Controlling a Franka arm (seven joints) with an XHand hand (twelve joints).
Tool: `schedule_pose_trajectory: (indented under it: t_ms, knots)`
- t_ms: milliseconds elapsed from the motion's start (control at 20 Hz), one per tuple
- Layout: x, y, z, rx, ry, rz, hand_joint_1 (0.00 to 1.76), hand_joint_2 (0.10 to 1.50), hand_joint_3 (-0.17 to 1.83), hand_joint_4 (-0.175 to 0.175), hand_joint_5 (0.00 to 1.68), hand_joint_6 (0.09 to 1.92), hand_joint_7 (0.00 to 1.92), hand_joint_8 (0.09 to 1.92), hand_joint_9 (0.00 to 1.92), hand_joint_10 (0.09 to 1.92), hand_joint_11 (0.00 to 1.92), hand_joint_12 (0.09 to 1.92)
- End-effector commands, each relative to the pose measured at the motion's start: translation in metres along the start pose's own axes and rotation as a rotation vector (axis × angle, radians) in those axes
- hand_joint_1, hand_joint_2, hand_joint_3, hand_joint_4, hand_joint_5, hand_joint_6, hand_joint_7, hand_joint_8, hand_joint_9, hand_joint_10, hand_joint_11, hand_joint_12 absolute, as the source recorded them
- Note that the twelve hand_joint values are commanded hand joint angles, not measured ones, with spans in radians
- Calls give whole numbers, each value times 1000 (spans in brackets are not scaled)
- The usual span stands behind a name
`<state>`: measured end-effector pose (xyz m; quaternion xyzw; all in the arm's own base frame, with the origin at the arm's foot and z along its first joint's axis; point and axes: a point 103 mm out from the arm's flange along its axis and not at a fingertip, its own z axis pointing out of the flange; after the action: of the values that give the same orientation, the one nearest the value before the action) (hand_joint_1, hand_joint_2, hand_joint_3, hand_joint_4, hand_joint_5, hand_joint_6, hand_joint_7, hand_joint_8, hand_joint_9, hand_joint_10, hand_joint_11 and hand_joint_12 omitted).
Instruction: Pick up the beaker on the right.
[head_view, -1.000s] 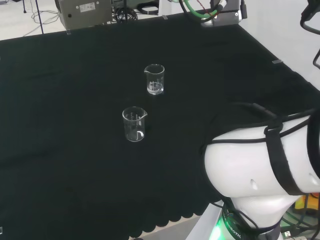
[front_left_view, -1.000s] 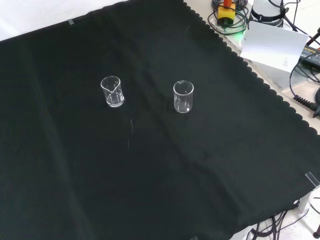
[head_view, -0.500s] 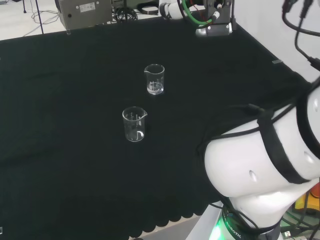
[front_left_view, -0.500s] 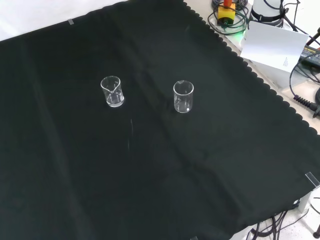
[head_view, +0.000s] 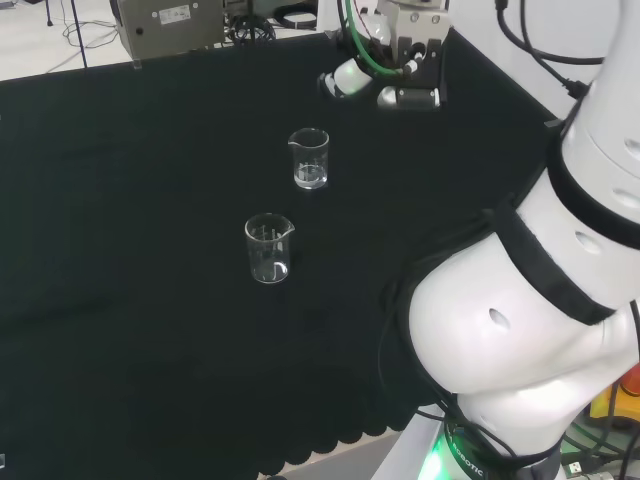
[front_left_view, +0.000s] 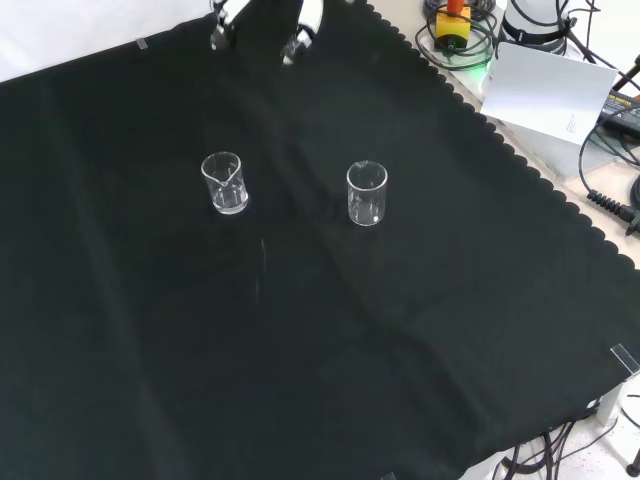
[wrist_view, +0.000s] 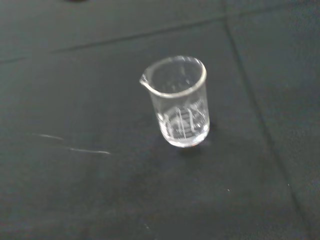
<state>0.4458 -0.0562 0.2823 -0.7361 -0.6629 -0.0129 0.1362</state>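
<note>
Two clear glass beakers stand upright on the black cloth. In the head view one beaker (head_view: 309, 158) is farther off and the other (head_view: 269, 248) is nearer; in the front view they are the left beaker (front_left_view: 223, 182) and the right beaker (front_left_view: 367, 193). The hand (head_view: 347, 80) hovers above the cloth, to the right of and beyond the farther beaker in the head view, touching nothing. Its fingertips (front_left_view: 300, 36) enter at the front view's top, spread apart and open. The wrist view looks at one spouted beaker (wrist_view: 179, 102) standing alone.
The arm's big white links (head_view: 520, 330) rise at the head view's right. Grey equipment (head_view: 165, 25) sits past the cloth's far edge. Cables, a white card (front_left_view: 550, 92) and an orange-capped device lie off the cloth's scalloped edge at the front view's top right.
The arm has swung over the bench, and the hand has come down and left in the head view towards the farther beaker. Its fingertips now show at the front view's top. Both beakers stayed put.
</note>
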Motion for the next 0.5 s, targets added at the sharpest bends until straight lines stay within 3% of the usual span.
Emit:
schedule_pose_trajectory:
  t_ms: [50, 500]
  knots:
    - [-28, 90, 45, -20, 160, -36, 756, 689, 553, -32, 412, 87, 281, 679, 476, 648, 176, 1389]
    - [-39, 111, 76, 23, 195, -85, 712, 602, 569, -28, 333, 87, 181, 666, 334, 645, 53, 1414]
